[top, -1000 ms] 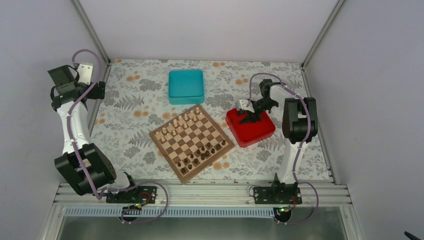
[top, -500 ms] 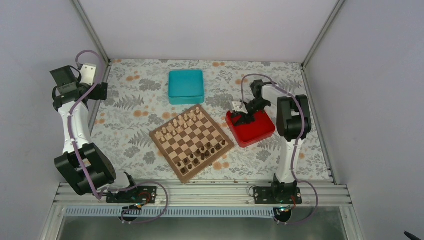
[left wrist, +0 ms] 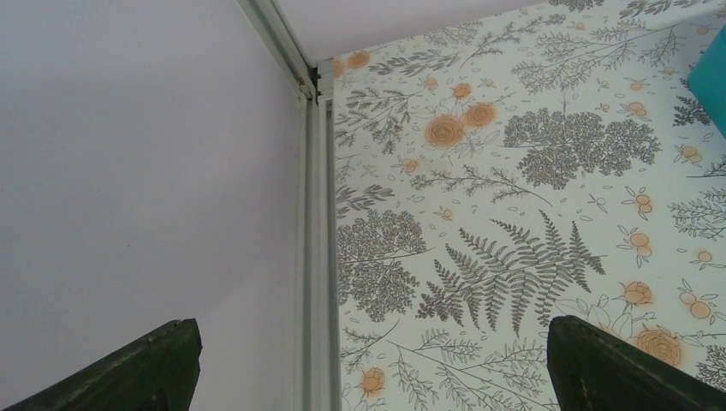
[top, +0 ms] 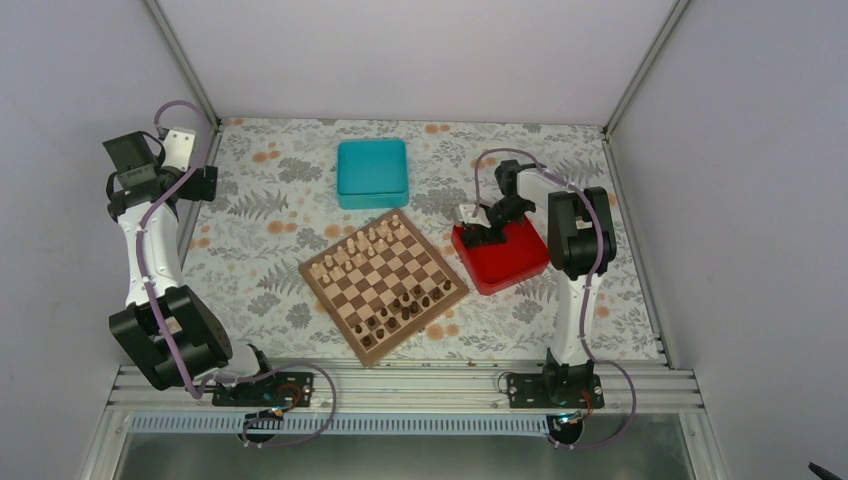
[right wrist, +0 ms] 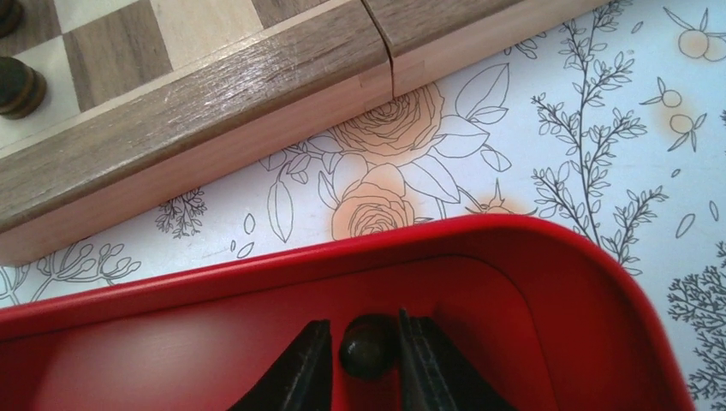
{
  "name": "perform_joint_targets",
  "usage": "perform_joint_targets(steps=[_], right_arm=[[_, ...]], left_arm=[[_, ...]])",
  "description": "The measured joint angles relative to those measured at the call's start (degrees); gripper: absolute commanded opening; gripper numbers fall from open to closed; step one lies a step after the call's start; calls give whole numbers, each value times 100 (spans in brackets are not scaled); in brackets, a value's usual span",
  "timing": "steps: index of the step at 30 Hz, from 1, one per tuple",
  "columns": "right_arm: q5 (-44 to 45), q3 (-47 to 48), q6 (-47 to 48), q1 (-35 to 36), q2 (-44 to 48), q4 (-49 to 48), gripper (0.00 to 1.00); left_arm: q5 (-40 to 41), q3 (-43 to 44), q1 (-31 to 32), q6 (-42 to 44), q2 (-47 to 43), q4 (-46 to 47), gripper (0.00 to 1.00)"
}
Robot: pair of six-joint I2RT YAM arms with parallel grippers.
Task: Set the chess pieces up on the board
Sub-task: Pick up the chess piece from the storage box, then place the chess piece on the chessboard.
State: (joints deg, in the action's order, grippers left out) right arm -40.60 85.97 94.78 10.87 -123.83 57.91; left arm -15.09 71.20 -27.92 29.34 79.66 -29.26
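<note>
The board (top: 338, 314) lies at mid table, turned diagonally. Dark chess pieces (top: 410, 300) stand on its near right rows and pale pieces (top: 360, 245) on the far left rows. My right gripper (top: 478, 237) is low over the left corner of the red tray (top: 520, 262). In the right wrist view its jaws (right wrist: 364, 321) are closing around a dark round-topped chess piece (right wrist: 368, 347) inside the tray (right wrist: 257, 265). The board's edge (right wrist: 214, 86) and two dark pieces (right wrist: 17, 86) show beyond. My left gripper (left wrist: 370, 324) is wide open and empty at the far left.
A teal box (top: 372, 172) sits behind the board. The enclosure's wall and metal post (left wrist: 312, 214) are close to my left gripper. The floral table cover (top: 260, 220) spreads around the board.
My right gripper has moved slightly left over the red tray, toward the corner nearest the board. The left arm has shifted only slightly.
</note>
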Motion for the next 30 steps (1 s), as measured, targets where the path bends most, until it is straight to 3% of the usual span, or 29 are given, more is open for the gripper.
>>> perform_joint_targets(steps=[6, 22, 30], right_arm=[[116, -87, -186, 0, 83, -109, 9], [540, -286, -605, -310, 1287, -26, 8], [533, -175, -807, -33, 1749, 463, 8]], left_arm=[[4, -2, 66, 9, 0, -2, 100], [243, -28, 769, 20, -48, 57, 100], [284, -26, 1263, 15, -63, 138, 100]])
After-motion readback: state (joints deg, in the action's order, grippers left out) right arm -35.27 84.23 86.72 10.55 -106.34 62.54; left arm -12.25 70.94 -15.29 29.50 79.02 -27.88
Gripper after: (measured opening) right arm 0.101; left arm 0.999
